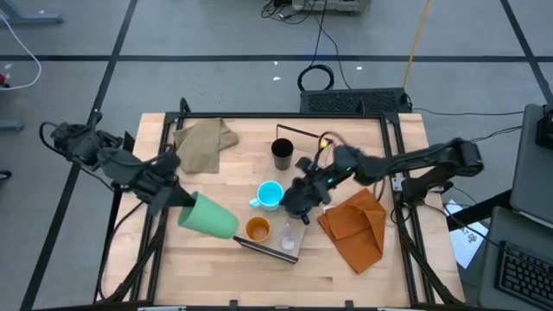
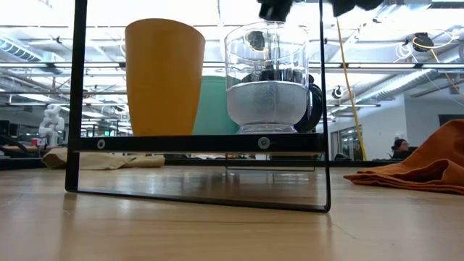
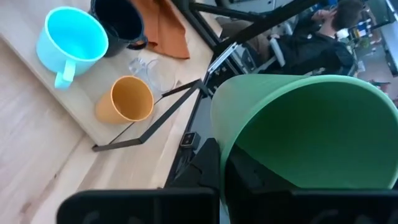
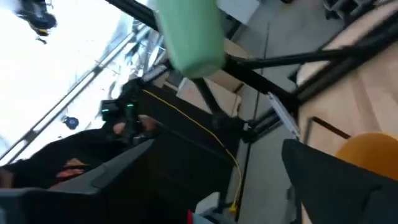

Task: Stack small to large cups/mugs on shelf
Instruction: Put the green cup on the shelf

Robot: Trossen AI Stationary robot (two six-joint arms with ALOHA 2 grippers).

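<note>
My left gripper (image 1: pixel 180 197) is shut on the green cup (image 1: pixel 209 216), which hangs on its side above the table's left half. The shelf (image 3: pixel 93 78) lies mid-table with the light-blue mug (image 1: pixel 270 195), the dark navy mug (image 3: pixel 118 22), the orange cup (image 1: pixel 257 229) and the clear cup (image 1: pixel 289 242) standing on it. The black cup (image 1: pixel 282 154) stands farther back. My right gripper (image 1: pixel 302 197) hovers open above the navy mug, with nothing between its fingers. My left gripper holds the green cup by its rim (image 3: pixel 219 134), one finger inside the cup (image 3: pixel 261 180) and one outside the wall. It comes from the table's left side, slanting down. The cup is lifted clear and tipped over, its bottom pointing toward the shelf.
A tan cloth (image 1: pixel 203 142) lies at the far left of the table and an orange cloth (image 1: pixel 356 226) right of the shelf. Thin dark upright frames (image 1: pixel 268 249) stand at the shelf's ends. Bare wood lies along the near edge.
</note>
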